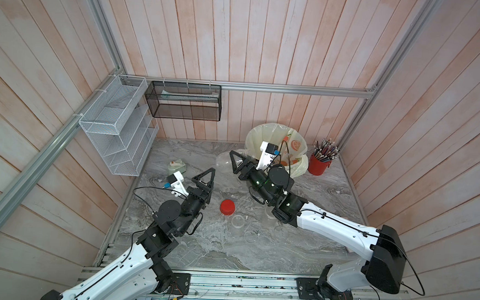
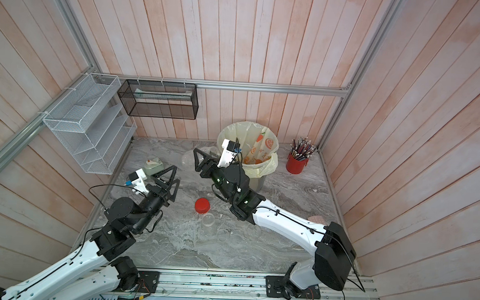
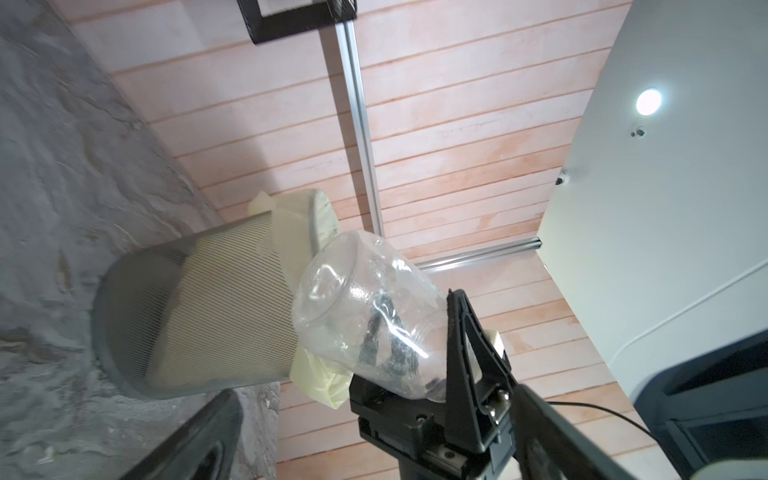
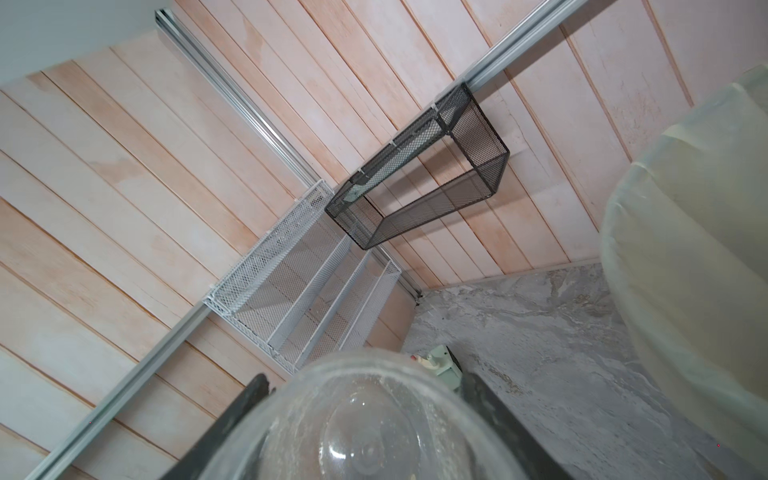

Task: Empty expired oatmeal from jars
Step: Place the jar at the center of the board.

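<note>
Here, the right fingers [image 3: 462, 353] clamp a clear plastic cylindrical jar [image 3: 353, 316] between them, tilted beside the grey mesh bin [image 3: 187, 316]. The left fingers [image 1: 211, 177] gape wide, empty, well apart from it.

The jar [image 3: 361, 316] is clear, glossy plastic, faintly dusty inside. The bin [image 3: 187, 316] is fine grey metal mesh, lined with a thin, crinkled, pale yellow plastic bag [image 3: 324, 382]. The table [image 1: 255, 251] looks like smooth grey marble with a slight sheen. The walls [image 1: 268, 44] are matt, whitewashed wood planks. The rails [image 1: 294, 89] are brushed metal. At 10 o'clock hangs a white-coated wire rack [image 1: 114, 131], and at 11 a black mesh basket [image 1: 182, 110]. The lid [image 1: 227, 207] is smooth red plastic. The arms [image 1: 339, 228] have glossy white shells and matt black joints.
</note>
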### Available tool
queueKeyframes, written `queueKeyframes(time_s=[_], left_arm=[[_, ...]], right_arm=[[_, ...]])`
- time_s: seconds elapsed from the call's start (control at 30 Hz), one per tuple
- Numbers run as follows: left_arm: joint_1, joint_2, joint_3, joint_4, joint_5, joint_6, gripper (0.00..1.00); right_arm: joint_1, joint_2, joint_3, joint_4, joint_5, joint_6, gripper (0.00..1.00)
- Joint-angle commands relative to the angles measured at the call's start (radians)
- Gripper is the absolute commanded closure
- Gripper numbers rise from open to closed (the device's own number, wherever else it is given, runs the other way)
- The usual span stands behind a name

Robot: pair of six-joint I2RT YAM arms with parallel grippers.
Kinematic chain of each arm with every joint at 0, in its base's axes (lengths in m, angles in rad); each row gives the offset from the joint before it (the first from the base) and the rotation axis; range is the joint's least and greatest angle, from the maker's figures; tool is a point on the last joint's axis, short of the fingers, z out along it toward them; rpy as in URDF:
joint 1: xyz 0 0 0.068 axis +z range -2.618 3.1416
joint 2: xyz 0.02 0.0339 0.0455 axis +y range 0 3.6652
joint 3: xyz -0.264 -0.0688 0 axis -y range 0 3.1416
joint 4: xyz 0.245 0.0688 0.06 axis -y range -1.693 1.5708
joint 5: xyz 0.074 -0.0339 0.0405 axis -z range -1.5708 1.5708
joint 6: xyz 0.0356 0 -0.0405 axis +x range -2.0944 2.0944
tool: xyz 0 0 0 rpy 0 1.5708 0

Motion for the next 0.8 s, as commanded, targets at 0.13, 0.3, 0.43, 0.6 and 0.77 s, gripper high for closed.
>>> queueKeyframes(time_s=[0.13, 0.3, 0.43, 0.6, 0.77], left_arm=[[0.007, -0.131, -0.036, -0.266, -0.205, 0.129, 0.00], [0.007, -0.152, 0.000, -0.380, -0.283, 0.235, 0.00], [0.009, -0.198, -0.029, -0.444, -0.327, 0.260, 0.00], [0.009, -0.240, -0.059, -0.504, -0.351, 0.253, 0.00], [0.009, -0.278, -0.087, -0.541, -0.357, 0.243, 0.00]], right_arm=[[0.009, 0.120, 0.102, -0.188, -0.007, -0.160, 0.57], [0.010, 0.228, 0.220, -0.378, -0.047, -0.293, 0.57], [0.016, 0.318, 0.308, -0.500, -0.055, -0.388, 0.57], [0.019, 0.408, 0.353, -0.541, -0.053, -0.445, 0.58], [0.033, 0.485, 0.374, -0.544, -0.008, -0.505, 0.58]])
